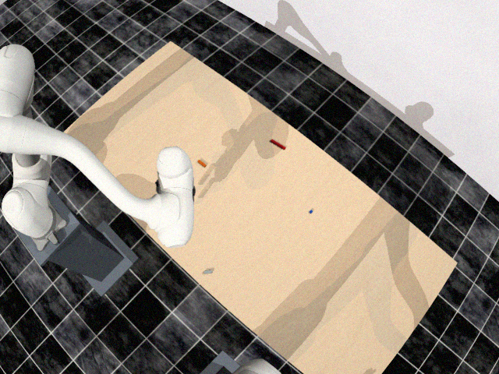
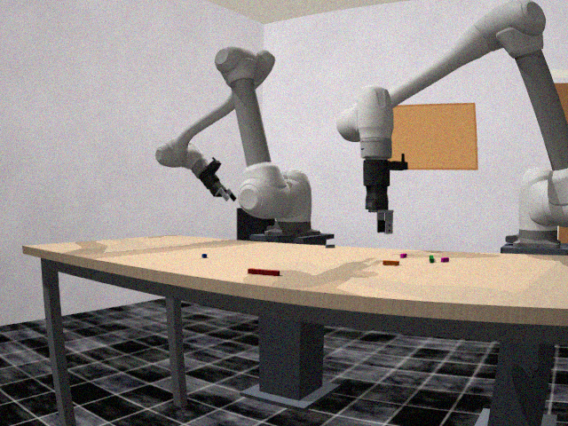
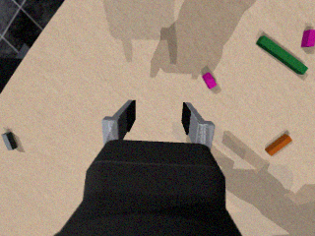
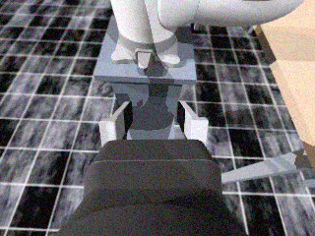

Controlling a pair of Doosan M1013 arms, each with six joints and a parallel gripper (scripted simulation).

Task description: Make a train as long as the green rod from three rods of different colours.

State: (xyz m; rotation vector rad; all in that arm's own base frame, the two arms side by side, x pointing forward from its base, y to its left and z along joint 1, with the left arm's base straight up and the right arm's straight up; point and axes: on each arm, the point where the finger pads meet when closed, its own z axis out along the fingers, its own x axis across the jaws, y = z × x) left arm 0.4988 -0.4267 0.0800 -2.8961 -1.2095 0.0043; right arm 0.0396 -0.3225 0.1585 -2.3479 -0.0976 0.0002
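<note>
Green rod (image 3: 282, 55) (image 2: 431, 258) lies between one magenta rod (image 3: 308, 38) (image 2: 444, 259) and a second magenta rod (image 3: 210, 81) (image 2: 403, 256); the top view does not show these three. An orange rod (image 1: 201, 163) (image 2: 390, 263) (image 3: 279, 145) lies nearby. A red rod (image 1: 277, 144) (image 2: 264, 272) lies near the long edge. A blue rod (image 1: 310, 211) (image 2: 204, 256) lies apart. A grey rod (image 1: 207, 271) (image 3: 10, 141) lies near the robot-side edge. My left gripper (image 2: 384, 229) (image 3: 158, 110) is open and empty above the table, between grey and the nearer magenta rod. My right gripper (image 2: 231, 198) (image 4: 155, 110) is open and empty.
The table (image 1: 257, 225) (image 2: 151, 256) carries broad arm shadows. The left arm (image 1: 175, 209) covers part of it in the top view. The right gripper points at the floor and a grey arm base (image 4: 105, 66), with the table edge at the right of its wrist view.
</note>
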